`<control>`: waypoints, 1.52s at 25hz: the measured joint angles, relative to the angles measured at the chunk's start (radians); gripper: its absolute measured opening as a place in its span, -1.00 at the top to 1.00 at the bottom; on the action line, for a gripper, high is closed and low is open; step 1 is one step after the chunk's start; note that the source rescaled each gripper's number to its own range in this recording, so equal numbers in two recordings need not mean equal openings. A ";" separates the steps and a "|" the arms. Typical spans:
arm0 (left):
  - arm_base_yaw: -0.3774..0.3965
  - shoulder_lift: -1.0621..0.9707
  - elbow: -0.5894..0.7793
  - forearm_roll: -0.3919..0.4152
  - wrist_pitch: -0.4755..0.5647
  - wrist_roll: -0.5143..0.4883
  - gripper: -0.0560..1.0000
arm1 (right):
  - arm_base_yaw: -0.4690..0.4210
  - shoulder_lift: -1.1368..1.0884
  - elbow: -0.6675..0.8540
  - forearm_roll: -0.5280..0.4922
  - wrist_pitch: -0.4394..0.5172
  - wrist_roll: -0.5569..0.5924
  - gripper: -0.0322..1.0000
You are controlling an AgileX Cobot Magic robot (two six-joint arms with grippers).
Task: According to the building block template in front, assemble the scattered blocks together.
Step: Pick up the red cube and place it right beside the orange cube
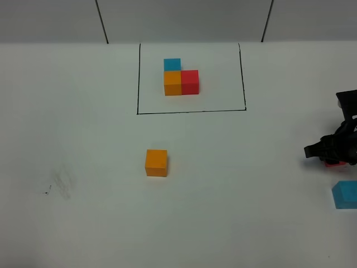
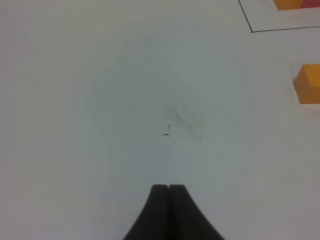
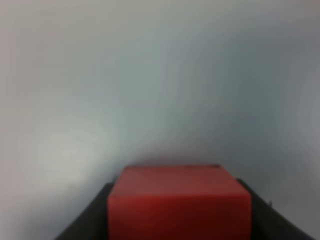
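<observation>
The building block template (image 1: pixel 191 111) is a black-lined rectangle at the back, framing a joined blue (image 1: pixel 172 63), orange (image 1: pixel 172 82) and red cube (image 1: pixel 190 81). A loose orange cube (image 1: pixel 157 162) (image 2: pixel 307 84) sits alone in the middle of the table. At the far right my right gripper (image 1: pixel 333 157) (image 3: pixel 179 212) is low over the red cube (image 1: pixel 334 163) (image 3: pixel 179 200), with a dark finger against each side of it. A light blue cube (image 1: pixel 346 194) lies just in front of it. My left gripper (image 2: pixel 169 188) hangs shut and empty over bare table.
A faint smudge with small dark marks (image 1: pixel 56 187) (image 2: pixel 168 131) lies on the white table at the left. A corner of the template's black line (image 2: pixel 251 31) shows in the left wrist view. The left arm is outside the high view.
</observation>
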 joint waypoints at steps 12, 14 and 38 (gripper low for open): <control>0.000 0.000 0.000 0.000 -0.001 0.001 0.89 | 0.002 -0.169 0.001 -0.027 0.091 -0.059 0.10; 0.000 0.000 0.000 0.000 -0.001 0.001 0.89 | 0.013 -0.252 -0.006 -0.029 0.139 -0.059 0.10; 0.000 0.000 0.000 0.000 -0.001 0.001 0.89 | 0.400 -0.499 -0.134 -0.068 0.648 -0.834 0.10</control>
